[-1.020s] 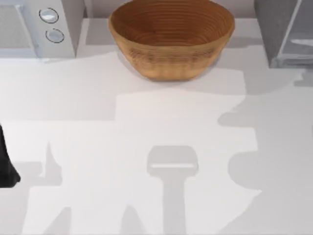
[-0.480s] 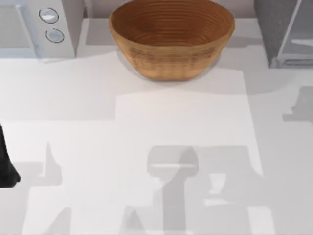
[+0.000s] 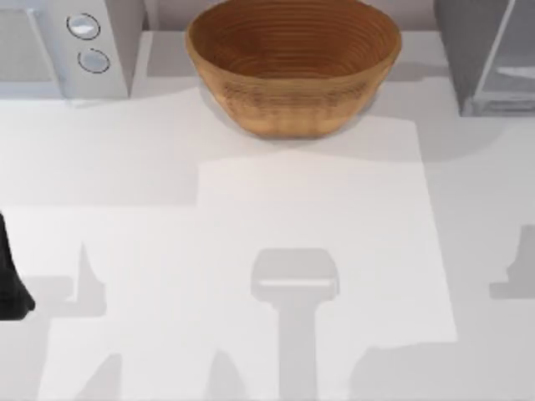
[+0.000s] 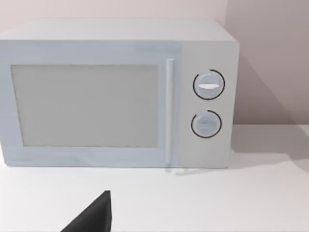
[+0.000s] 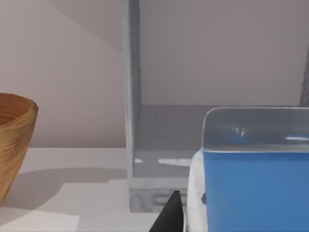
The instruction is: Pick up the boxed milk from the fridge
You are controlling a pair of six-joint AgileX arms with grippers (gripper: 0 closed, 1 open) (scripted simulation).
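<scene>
blue boxed milk [image 5: 251,191] fills your right wrist view close up, a dark right gripper finger [image 5: 170,215] just beside it, fridge [image 5: 159,145] interior behind. whether it grips, you cannot tell. left arm [image 3: 10,276] parked at the table's left edge.

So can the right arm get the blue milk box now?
Probably yes. In the right wrist view the boxed milk sits very close in front, out of the open fridge, with nothing between. Whether the fingers already hold it can't be told.
</scene>
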